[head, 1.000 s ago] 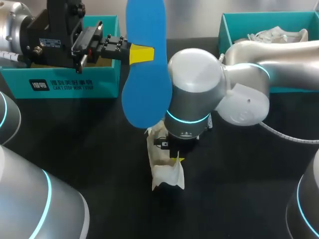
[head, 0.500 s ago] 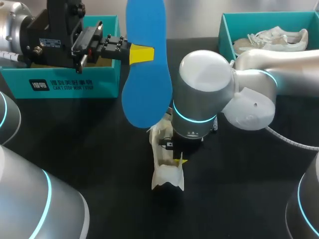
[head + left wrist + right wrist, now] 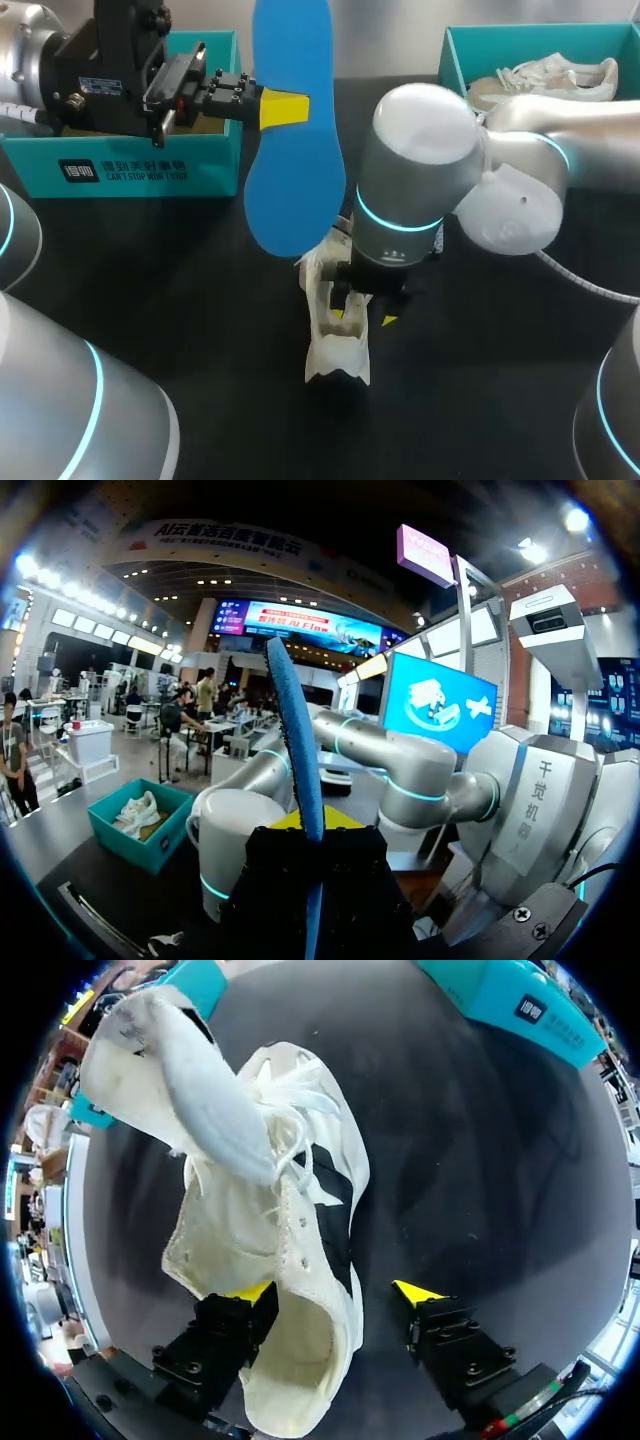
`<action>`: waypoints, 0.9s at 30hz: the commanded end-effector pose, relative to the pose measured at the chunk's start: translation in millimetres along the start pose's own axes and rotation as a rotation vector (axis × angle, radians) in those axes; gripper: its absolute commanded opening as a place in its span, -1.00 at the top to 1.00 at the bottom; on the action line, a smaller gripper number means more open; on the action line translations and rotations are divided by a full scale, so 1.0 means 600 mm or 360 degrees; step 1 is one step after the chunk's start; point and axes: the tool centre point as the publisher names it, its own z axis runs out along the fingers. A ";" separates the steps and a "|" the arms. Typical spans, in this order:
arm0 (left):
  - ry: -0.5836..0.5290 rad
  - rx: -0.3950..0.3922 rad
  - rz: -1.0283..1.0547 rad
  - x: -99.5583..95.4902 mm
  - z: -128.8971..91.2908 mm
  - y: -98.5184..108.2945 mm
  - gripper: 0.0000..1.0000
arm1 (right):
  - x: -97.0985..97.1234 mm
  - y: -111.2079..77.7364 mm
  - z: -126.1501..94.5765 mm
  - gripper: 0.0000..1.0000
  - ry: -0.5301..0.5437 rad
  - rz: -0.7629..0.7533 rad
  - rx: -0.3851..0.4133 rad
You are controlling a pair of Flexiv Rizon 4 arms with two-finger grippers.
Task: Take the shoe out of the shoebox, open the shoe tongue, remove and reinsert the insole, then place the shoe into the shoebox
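Brightly, evenly lit from overhead; soft glare on the shell of the right arm (image 3: 425, 130), faint shadow beside the shoe (image 3: 250, 1210) on the matte table (image 3: 480, 1160).

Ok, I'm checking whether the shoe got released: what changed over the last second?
The right gripper opened its fingers, letting go of the white shoe, while its arm shifted toward the view's right. The left gripper still holds the blue insole upright, and the shoe stays on the table.

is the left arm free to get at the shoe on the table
Probably not: the right gripper, open, straddles one side of the shoe, its arm hangs over it, and the left gripper holds the insole.
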 end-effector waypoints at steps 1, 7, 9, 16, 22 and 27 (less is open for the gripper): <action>0.0003 -0.0005 0.0001 -0.003 0.002 -0.001 1.00 | -0.032 -0.006 -0.054 -1.00 0.0103 -0.0008 -0.0054; 0.0003 -0.0005 0.0001 -0.003 0.002 -0.001 1.00 | -0.047 0.002 -0.105 -1.00 0.0193 -0.0003 -0.0109; 0.0003 -0.0005 0.0001 -0.003 0.002 -0.001 1.00 | -0.047 0.002 -0.105 -1.00 0.0193 -0.0003 -0.0109; 0.0003 -0.0005 0.0001 -0.003 0.002 -0.001 1.00 | -0.047 0.002 -0.105 -1.00 0.0193 -0.0003 -0.0109; 0.0003 -0.0005 0.0001 -0.003 0.002 -0.001 1.00 | -0.044 0.019 -0.118 -1.00 0.0347 -0.0006 -0.0138; 0.0003 -0.0005 0.0001 -0.003 0.002 -0.001 1.00 | -0.076 0.040 -0.183 -1.00 0.0621 0.0047 -0.0244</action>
